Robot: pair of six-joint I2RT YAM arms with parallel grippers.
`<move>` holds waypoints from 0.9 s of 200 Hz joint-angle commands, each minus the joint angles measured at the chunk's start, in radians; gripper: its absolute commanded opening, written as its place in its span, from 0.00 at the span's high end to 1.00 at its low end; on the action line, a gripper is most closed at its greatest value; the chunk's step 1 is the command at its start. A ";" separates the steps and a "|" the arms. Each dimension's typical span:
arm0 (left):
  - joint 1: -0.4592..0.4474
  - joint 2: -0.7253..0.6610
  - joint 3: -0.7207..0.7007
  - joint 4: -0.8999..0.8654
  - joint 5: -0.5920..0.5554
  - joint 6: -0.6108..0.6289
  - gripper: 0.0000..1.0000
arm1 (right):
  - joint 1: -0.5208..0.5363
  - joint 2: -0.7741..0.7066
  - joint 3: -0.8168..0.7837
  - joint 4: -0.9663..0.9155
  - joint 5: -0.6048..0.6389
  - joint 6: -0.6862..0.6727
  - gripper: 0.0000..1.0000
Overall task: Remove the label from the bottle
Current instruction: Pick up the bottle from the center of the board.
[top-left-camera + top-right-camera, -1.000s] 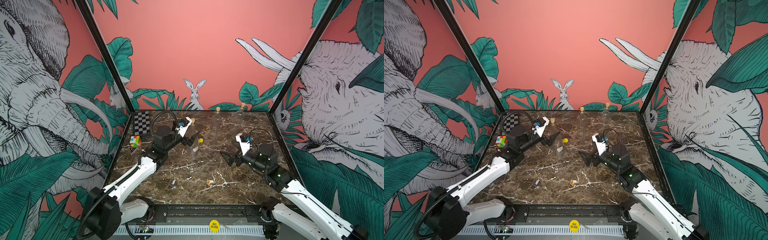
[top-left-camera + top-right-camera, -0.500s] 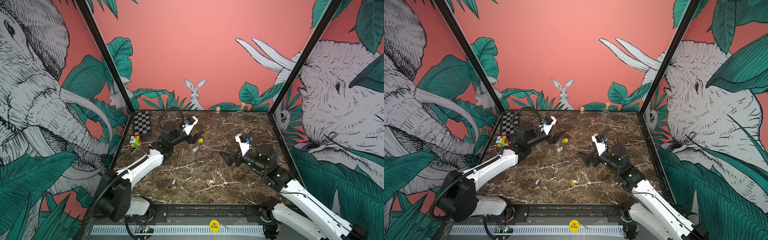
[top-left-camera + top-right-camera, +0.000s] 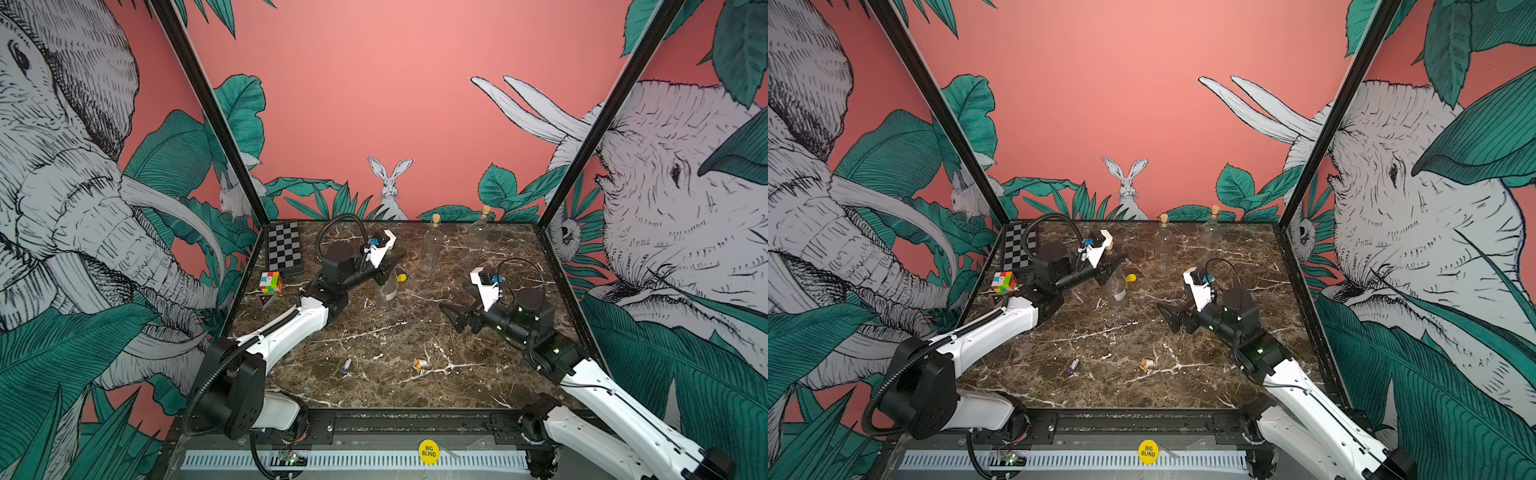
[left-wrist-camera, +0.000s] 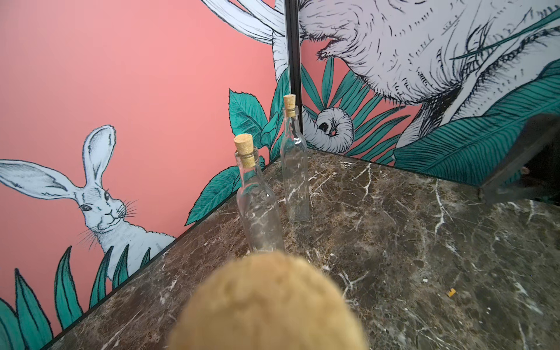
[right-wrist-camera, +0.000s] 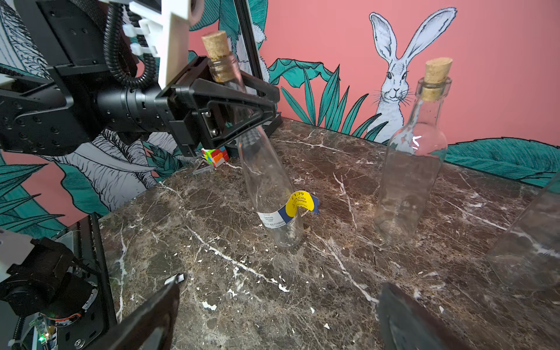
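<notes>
Steadying the bottle (image 5: 266, 181) was the step in hand. The left hand (image 5: 275, 101) had its fingers closed in on the narrow neck just under the cork (image 5: 215, 45). The bottle leaned off upright with its base on the marble surface (image 3: 395, 345), in the far half. In my judgement the grip needed to be firm enough that the glass could not twist or slip once the label was pulled.

The label (image 5: 298, 204) sat low on the body, one yellow-and-blue end curled free and standing out from the glass. That loose flap looked the place to pinch, peeling along the wrap rather than straight out.

The right hand (image 3: 451, 318) hung spread wide and empty above the surface, well apart from the bottle, its fingers levelled toward it. The left forearm reached out nearly level, its wrist camera just behind the cork.
</notes>
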 commanded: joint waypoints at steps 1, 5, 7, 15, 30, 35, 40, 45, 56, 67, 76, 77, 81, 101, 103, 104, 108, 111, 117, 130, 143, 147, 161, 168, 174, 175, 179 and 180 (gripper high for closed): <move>0.002 -0.002 0.011 0.010 0.012 0.009 1.00 | -0.006 0.015 0.003 0.034 0.006 -0.024 0.01; 0.003 -0.003 0.013 0.009 0.020 0.009 1.00 | -0.006 0.020 0.004 0.037 0.006 -0.031 0.01; 0.003 -0.002 0.015 0.008 0.024 0.009 1.00 | -0.006 0.024 0.003 0.038 0.007 -0.035 0.01; 0.006 -0.001 0.021 -0.002 0.041 0.004 1.00 | -0.006 0.036 0.003 0.048 0.001 -0.059 0.01; 0.015 0.000 0.044 -0.036 0.100 -0.010 1.00 | -0.006 0.066 0.002 0.082 -0.029 -0.109 0.01; 0.019 0.002 0.053 -0.047 0.123 -0.017 1.00 | -0.006 0.078 0.001 0.099 -0.043 -0.128 0.01; 0.025 0.003 0.061 -0.055 0.156 -0.023 1.00 | -0.007 0.091 0.001 0.116 -0.066 -0.143 0.01; 0.030 0.005 0.070 -0.064 0.195 -0.032 1.00 | -0.008 0.106 0.002 0.137 -0.086 -0.156 0.02; 0.044 0.010 0.090 -0.087 0.256 -0.052 1.00 | -0.013 0.145 0.009 0.173 -0.143 -0.186 0.04; 0.057 0.018 0.109 -0.114 0.323 -0.064 1.00 | -0.021 0.190 0.022 0.206 -0.197 -0.201 0.05; 0.066 0.027 0.122 -0.131 0.371 -0.070 1.00 | -0.033 0.233 0.033 0.233 -0.244 -0.204 0.07; 0.067 0.027 0.124 -0.134 0.375 -0.070 1.00 | -0.033 0.238 0.034 0.236 -0.248 -0.204 0.07; 0.071 0.030 0.128 -0.146 0.392 -0.071 1.00 | -0.038 0.258 0.039 0.252 -0.266 -0.203 0.08; 0.081 0.046 0.156 -0.207 0.456 -0.045 1.00 | -0.057 0.353 0.092 0.252 -0.352 -0.195 0.05; 0.082 0.047 0.158 -0.212 0.458 -0.040 1.00 | -0.058 0.365 0.099 0.247 -0.364 -0.200 0.05; 0.082 0.048 0.158 -0.214 0.459 -0.038 1.00 | -0.057 0.371 0.101 0.244 -0.369 -0.204 0.05; 0.081 0.049 0.159 -0.224 0.461 -0.028 1.00 | -0.060 0.391 0.115 0.233 -0.385 -0.221 0.05; 0.081 0.049 0.159 -0.229 0.463 -0.023 1.00 | -0.060 0.402 0.123 0.221 -0.396 -0.237 0.05; 0.081 0.052 0.160 -0.240 0.466 -0.010 1.00 | -0.060 0.426 0.135 0.208 -0.410 -0.271 0.03; 0.081 0.054 0.164 -0.265 0.469 0.019 1.00 | -0.060 0.461 0.135 0.220 -0.412 -0.332 0.01; 0.082 0.052 0.165 -0.284 0.474 0.036 1.00 | -0.060 0.484 0.127 0.237 -0.389 -0.400 0.01; 0.081 0.052 0.165 -0.286 0.477 0.039 1.00 | -0.059 0.493 0.127 0.243 -0.382 -0.417 0.00; 0.081 0.049 0.165 -0.299 0.495 0.052 1.00 | -0.063 0.534 0.142 0.239 -0.396 -0.477 0.01; 0.081 0.049 0.166 -0.308 0.509 0.060 1.00 | -0.065 0.555 0.154 0.234 -0.411 -0.498 0.01; 0.081 0.049 0.169 -0.320 0.523 0.072 1.00 | -0.065 0.576 0.163 0.233 -0.423 -0.515 0.01; 0.081 0.048 0.170 -0.323 0.524 0.073 1.00 | -0.066 0.579 0.165 0.233 -0.425 -0.516 0.01; 0.081 0.049 0.172 -0.331 0.534 0.080 1.00 | -0.066 0.591 0.172 0.233 -0.432 -0.522 0.01; 0.081 0.049 0.172 -0.333 0.537 0.081 1.00 | -0.066 0.594 0.173 0.233 -0.433 -0.525 0.01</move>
